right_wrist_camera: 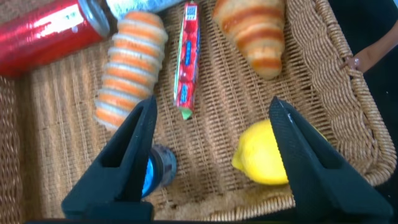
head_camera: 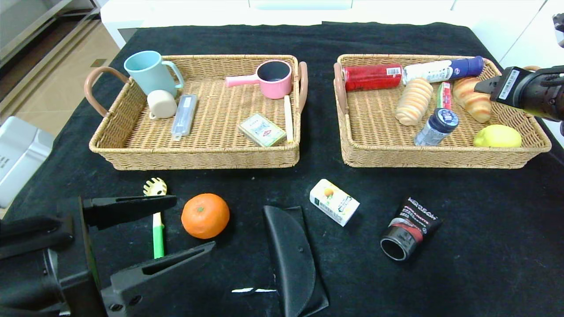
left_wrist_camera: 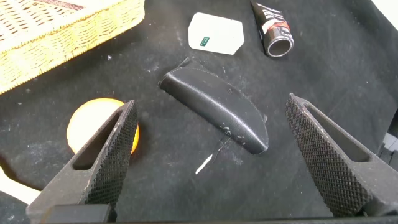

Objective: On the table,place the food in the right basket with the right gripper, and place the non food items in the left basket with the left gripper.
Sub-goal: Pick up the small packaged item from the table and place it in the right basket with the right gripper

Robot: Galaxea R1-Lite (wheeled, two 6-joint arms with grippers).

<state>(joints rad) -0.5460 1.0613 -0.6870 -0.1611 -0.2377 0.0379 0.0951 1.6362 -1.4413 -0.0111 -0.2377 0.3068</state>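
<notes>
Head view: the left gripper [head_camera: 176,224], jaws wide and empty, hovers low over the black-clothed table [head_camera: 484,229] beside the yellow-headed, green-handled pasta fork [head_camera: 157,220], probably light and stiff, best pinched mid-handle. A round orange fruit [head_camera: 205,215] crowds it. The right gripper [right_wrist_camera: 211,155] hangs open and empty over the right tan wicker basket [head_camera: 445,156].

- Indoor staged test setup, likely a lab or demo room rather than a lived-in kitchen
- One large table [head_camera: 484,246] draped in black cloth fills the view
- Two matching wicker trays, the left basket [head_camera: 132,145] and the right basket [head_camera: 440,156], hold sorted household goods and groceries
- Tan tiled floor [head_camera: 57,75] shows beyond the table's far left corner
- White cabinet-like furniture [head_camera: 220,13] stands just behind the table
- A grey-white part of the robot's left arm shows beside the table
</notes>
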